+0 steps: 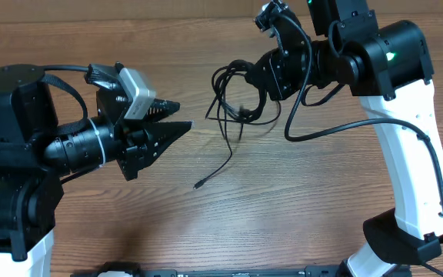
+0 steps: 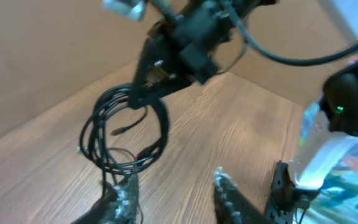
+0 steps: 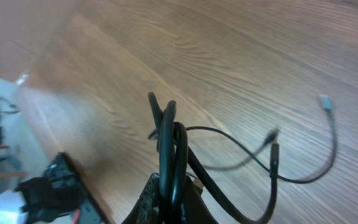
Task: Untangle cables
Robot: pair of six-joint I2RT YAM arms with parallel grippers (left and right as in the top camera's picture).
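- The right gripper is clamped on the top of the cables at about one o'clock on the table. It holds the loops up so the tangle hangs open, by my reading.
- One loose end trails from the bundle toward seven o'clock, its plug hanging above the wood.
- The left gripper sits at nine o'clock, pointed at the bundle. Its jaws are apart with nothing between them, likely lined up to catch a strand.
- The next pinch should take a single strand, not the whole coil.

Cables at R gripper — L gripper apart.
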